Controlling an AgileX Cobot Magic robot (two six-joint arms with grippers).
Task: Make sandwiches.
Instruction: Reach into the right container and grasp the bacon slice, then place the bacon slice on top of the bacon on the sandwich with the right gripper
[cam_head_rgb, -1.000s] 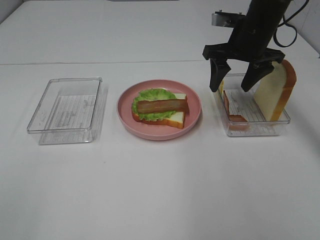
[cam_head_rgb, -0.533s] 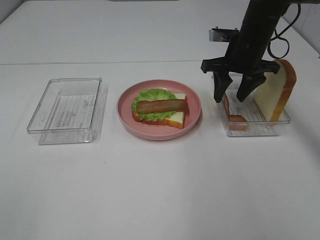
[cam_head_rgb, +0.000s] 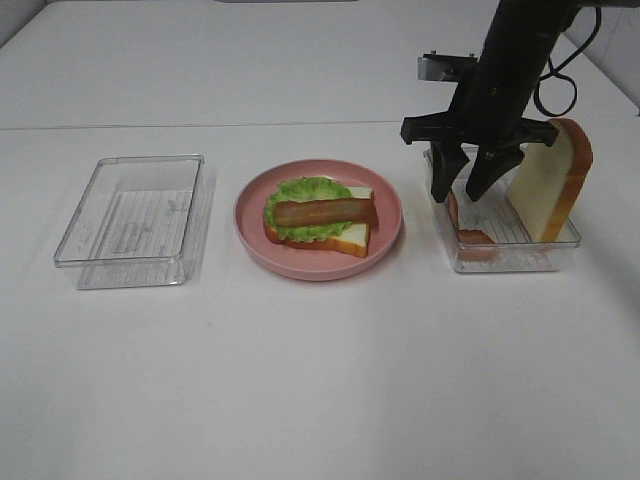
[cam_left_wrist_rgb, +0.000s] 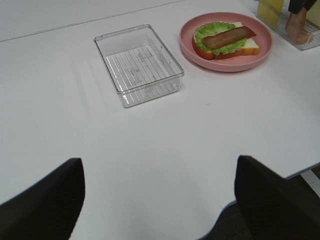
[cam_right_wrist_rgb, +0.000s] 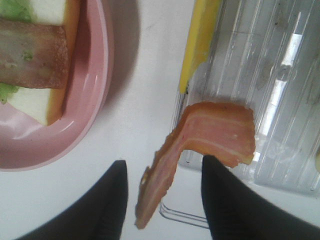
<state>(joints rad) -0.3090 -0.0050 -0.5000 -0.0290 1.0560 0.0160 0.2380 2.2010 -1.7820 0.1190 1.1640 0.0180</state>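
Note:
A half-built sandwich (cam_head_rgb: 318, 220) lies on the pink plate (cam_head_rgb: 390, 215): one bread slice, green lettuce and a brown bacon strip on top. In the right tray (cam_head_rgb: 510, 255), a loose bacon strip (cam_right_wrist_rgb: 215, 132) leans over the wall beside a yellow cheese square (cam_right_wrist_rgb: 197, 40). A bread slice (cam_head_rgb: 548, 185) stands upright at that tray's far right. My right gripper (cam_head_rgb: 458, 196) reaches down into that tray. Its fingers straddle the loose bacon with a gap on each side. My left gripper (cam_left_wrist_rgb: 157, 160) is open above the bare table and holds nothing.
An empty clear tray (cam_head_rgb: 130, 215) stands left of the plate. The plate rim (cam_right_wrist_rgb: 90, 100) lies close to the right tray's left wall. The table's front edge shows near the left gripper in the left wrist view.
My right gripper has come down into the right tray and its fingers have narrowed around the loose bacon strip. The plate, the sandwich and the trays have not moved.

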